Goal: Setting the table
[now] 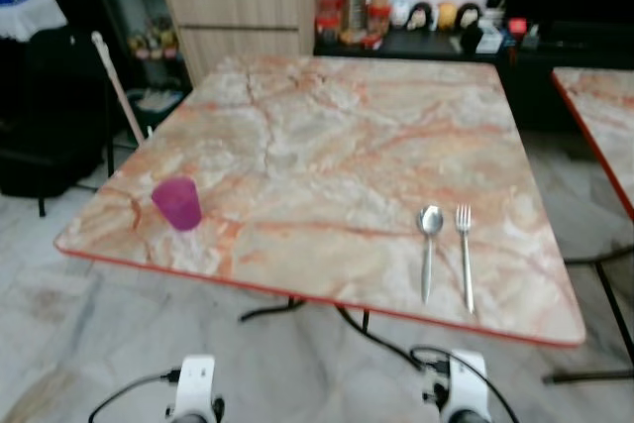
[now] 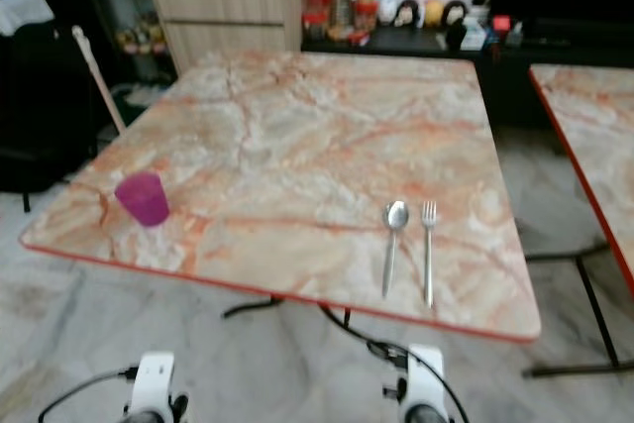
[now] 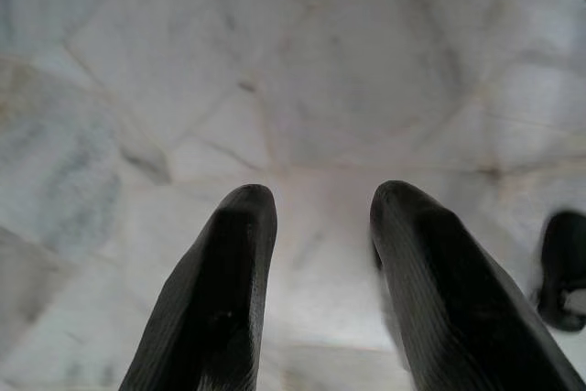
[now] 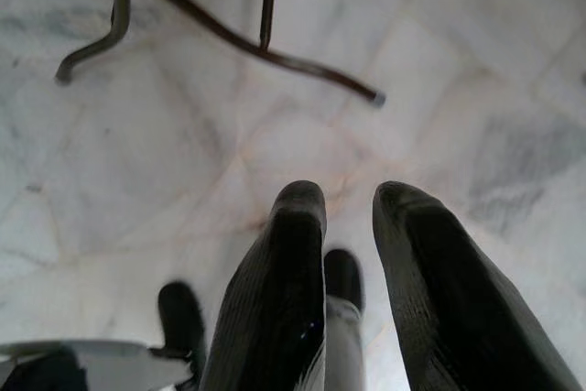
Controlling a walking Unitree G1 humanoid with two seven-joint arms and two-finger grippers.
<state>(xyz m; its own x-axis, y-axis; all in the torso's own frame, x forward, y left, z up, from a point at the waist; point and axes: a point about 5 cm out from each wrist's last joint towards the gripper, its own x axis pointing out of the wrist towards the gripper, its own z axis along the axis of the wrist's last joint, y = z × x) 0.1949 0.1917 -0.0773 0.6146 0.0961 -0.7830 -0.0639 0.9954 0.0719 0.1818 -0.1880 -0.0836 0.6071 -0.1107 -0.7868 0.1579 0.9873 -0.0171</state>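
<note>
A purple cup [image 1: 177,203] stands upright near the front left corner of the marble-patterned table [image 1: 327,136]. A metal spoon [image 1: 429,248] and a fork [image 1: 465,255] lie side by side near the front right edge, handles toward me. Both arms hang low below the table's front edge. My left gripper [image 3: 316,208] points down at the pale floor, its fingers apart with nothing between them. My right gripper [image 4: 350,203] also points at the floor, with a narrower gap between its fingers and nothing held.
A second marble table [image 1: 604,116] stands to the right. Behind the table are a wooden cabinet [image 1: 243,17], jars [image 1: 352,7] and a dark counter [image 1: 475,42]. A pale stick [image 1: 117,86] leans at the left. Black table legs [image 4: 229,38] run across the tiled floor.
</note>
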